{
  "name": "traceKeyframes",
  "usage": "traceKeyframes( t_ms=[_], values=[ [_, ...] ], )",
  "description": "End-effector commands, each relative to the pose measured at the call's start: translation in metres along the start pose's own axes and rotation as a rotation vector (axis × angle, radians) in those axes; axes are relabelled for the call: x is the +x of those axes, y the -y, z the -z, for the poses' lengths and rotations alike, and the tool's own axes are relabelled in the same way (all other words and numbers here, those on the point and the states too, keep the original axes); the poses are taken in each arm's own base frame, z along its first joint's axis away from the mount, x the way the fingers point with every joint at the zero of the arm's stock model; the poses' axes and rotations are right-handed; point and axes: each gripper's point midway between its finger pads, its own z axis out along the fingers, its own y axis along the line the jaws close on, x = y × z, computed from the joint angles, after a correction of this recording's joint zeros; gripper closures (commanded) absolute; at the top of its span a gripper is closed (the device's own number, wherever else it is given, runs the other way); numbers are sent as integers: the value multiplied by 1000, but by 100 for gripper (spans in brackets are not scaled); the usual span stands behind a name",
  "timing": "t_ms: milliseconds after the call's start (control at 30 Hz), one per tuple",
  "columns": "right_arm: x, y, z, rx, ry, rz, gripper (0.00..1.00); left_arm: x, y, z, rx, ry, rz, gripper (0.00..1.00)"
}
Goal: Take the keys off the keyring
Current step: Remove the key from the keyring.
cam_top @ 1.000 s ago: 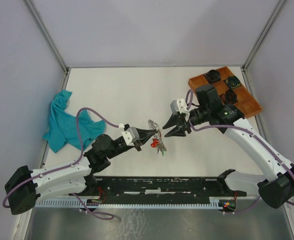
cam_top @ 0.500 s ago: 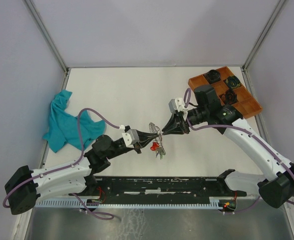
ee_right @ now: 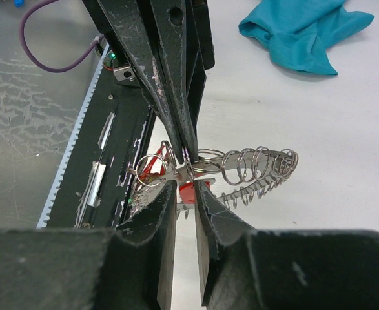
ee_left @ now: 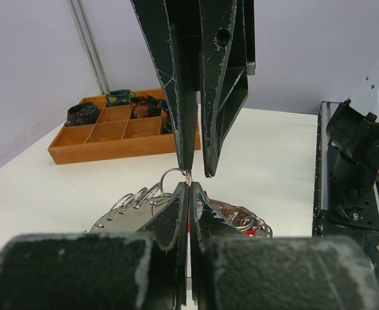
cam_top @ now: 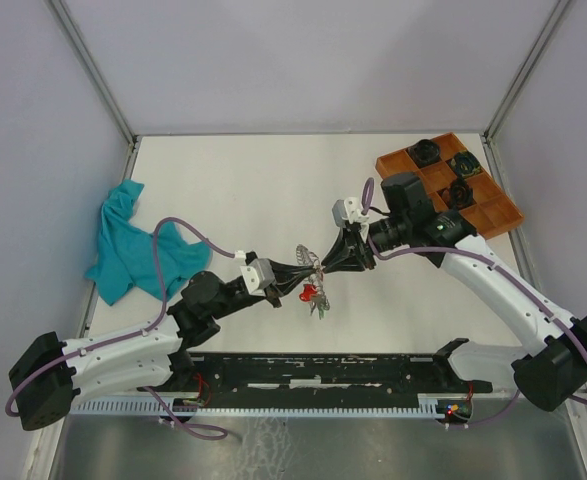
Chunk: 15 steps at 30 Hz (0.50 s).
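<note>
The keyring (cam_top: pixel 306 256), a metal plate edged with coiled silver wire, hangs above the table mid-front. My left gripper (cam_top: pixel 307 271) is shut on its wire; in the left wrist view (ee_left: pixel 189 185) the fingers pinch a loop. The coil shows in the left wrist view (ee_left: pixel 132 201) and in the right wrist view (ee_right: pixel 260 166). The keys (cam_top: pixel 314 296) dangle below it, one with a red tag (ee_right: pixel 188 192). My right gripper (cam_top: pixel 327 262) meets the left tip to tip. Its jaws (ee_right: pixel 184 185) stand a narrow gap apart just under the ring, with the red tag showing in the gap.
A teal cloth (cam_top: pixel 131 243) lies at the left. An orange compartment tray (cam_top: pixel 500 210) with dark objects sits at the back right, also seen in the left wrist view (ee_left: pixel 105 147). A black rail (cam_top: pixel 323 372) runs along the near edge.
My right gripper has shifted slightly at the ring and narrowed its wide-open jaws. My left gripper has kept hold of the ring and drawn back slightly.
</note>
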Motion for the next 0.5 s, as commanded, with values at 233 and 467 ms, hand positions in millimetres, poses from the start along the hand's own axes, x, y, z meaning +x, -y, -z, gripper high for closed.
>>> traceKeyframes(
  t_ms=[233,467],
  values=[
    [-7,-4,-10,-35,33,8,76,-40,0,-3,8,148,7,97],
    [-9,-6,-13,-44,40,3,79,-41,0,-3,7,153,15,97]
  ],
)
